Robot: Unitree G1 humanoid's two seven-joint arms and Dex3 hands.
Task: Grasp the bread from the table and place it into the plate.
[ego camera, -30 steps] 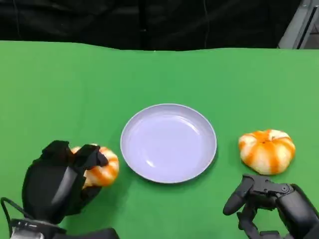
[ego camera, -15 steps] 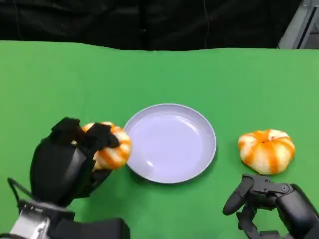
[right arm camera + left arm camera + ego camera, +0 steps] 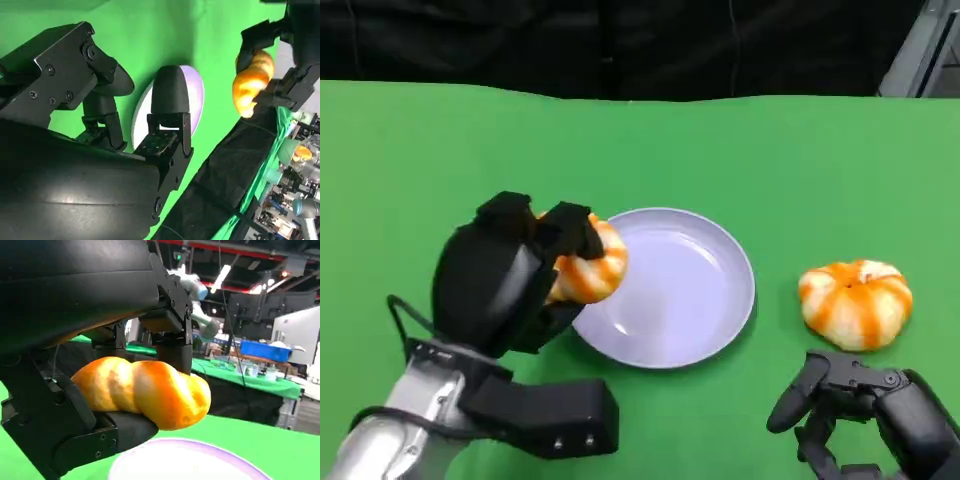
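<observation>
Bread (image 3: 588,262) sits gripped in left robot hand (image 3: 510,282) above plate (image 3: 705,330) rim.

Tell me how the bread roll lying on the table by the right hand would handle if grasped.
The lobed roll looks soft and probably light. It sits flat and seems unlikely to roll. The right hand should squeeze gently; it may dent.
</observation>
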